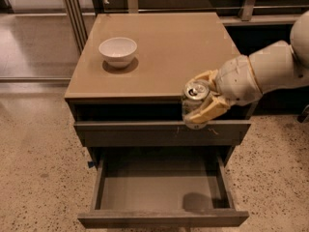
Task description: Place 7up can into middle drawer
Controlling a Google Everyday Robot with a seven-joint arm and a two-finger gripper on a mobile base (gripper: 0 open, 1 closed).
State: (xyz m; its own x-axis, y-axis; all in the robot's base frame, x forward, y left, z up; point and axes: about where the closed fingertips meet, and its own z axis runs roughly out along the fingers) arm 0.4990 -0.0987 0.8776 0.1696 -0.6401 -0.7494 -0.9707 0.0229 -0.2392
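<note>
Holding the 7up can (pixel 195 91) upright in the clenched gripper (pixel 199 101), right of centre, off the cabinet (pixel 164 52) edge and above the scratched drawer front (pixel 140 132) — could clip that front dropping straight down, or tip and roll if let go too high over the open middle drawer (pixel 145 192) at bottom centre.

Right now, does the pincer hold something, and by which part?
The pincer holds the small green-and-white aluminium drink can by its opposite sides.

Dim warm overhead light; pincer (pixel 194 103) with can (pixel 196 90) at cabinet (pixel 164 52) edge shadows drawer (pixel 140 190).
</note>
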